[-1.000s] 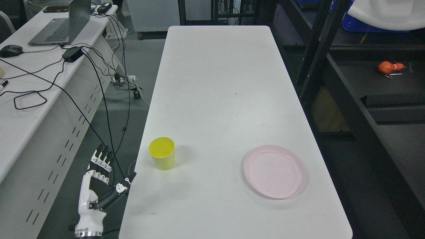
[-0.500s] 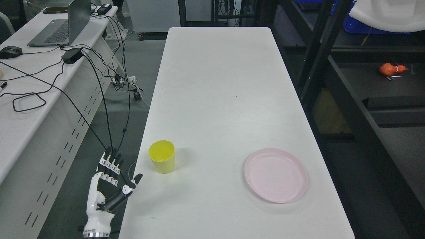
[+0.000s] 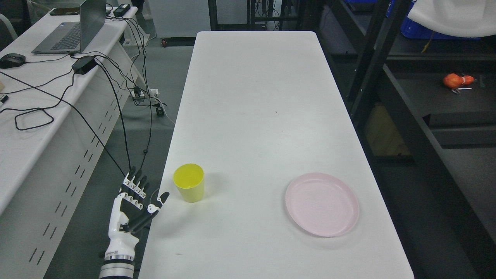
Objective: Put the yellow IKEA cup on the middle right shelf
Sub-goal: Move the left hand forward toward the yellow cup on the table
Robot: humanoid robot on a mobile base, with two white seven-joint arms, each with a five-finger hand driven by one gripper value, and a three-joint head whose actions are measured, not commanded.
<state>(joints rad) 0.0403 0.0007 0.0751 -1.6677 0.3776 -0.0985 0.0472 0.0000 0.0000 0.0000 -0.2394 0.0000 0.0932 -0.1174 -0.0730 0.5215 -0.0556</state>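
Standing upright near the left edge of the white tabletop (image 3: 271, 116), the yellow cup (image 3: 189, 187) has its open mouth facing up and looks empty. Left of the cup, just off the tabletop's edge, the left robot hand (image 3: 133, 207) hovers with its fingers (image 3: 135, 184) straight and spread and its thumb reaching toward the cup; it grasps nothing and does not touch the cup. No right arm shows. Well to the right of the cup lies a pink plate (image 3: 321, 204), far enough away that it should not get in the way. Further right of the cup, beyond the tabletop, stands a dark shelf (image 3: 457, 100) with a small orange thing (image 3: 455, 80) on one level. The cup looks like thin, stiff plastic, so it is probably light, smooth and easy to tip if nudged at the rim. Its wall tapers toward the base, so a wrap around the middle of the wall, thumb on one side and fingers on the other, seems the safest hold; too loose a grip could let it slide down and out.
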